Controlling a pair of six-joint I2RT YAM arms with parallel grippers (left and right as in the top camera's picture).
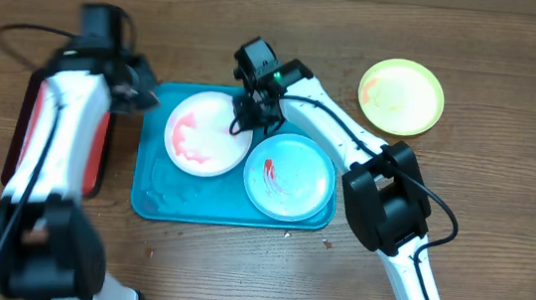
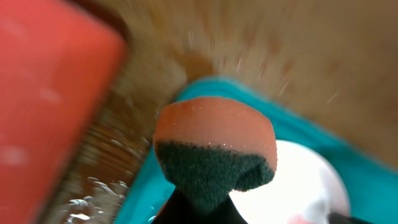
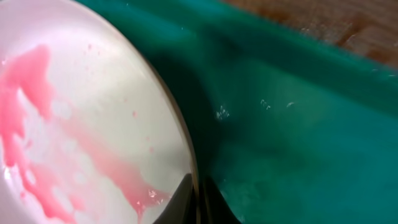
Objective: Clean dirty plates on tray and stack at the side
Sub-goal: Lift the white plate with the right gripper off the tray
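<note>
Overhead: the tray (image 1: pixel 158 198) holds the white plate (image 1: pixel 204 138) and the teal plate (image 1: pixel 290 177), both red-smeared. The yellow-green plate (image 1: pixel 400 96) lies apart on the surface (image 1: pixel 503 195).

Only the left wrist shows the left gripper (image 2: pixel 198 210) clamped on an orange-and-green sponge (image 2: pixel 214 143).

Right wrist: the right gripper (image 3: pixel 198 202) pinches the white plate's rim.

tray (image 1: pixel 168 197) near-left corner: bare wet floor, easy spot to drop in
tray right half: teal plate (image 1: pixel 290 175) pretty much fills it
white plate (image 1: pixel 200 135): right gripper (image 1: pixel 249 120) pinches its right rim, left side's reachable
left of tray: left gripper (image 1: pixel 142 95) clamping a sponge (image 2: pixel 214 146), plus red tray (image 1: pixel 96 157), kinda crowded
far right: open wood around yellow-green plate (image 1: pixel 400 96)
</note>
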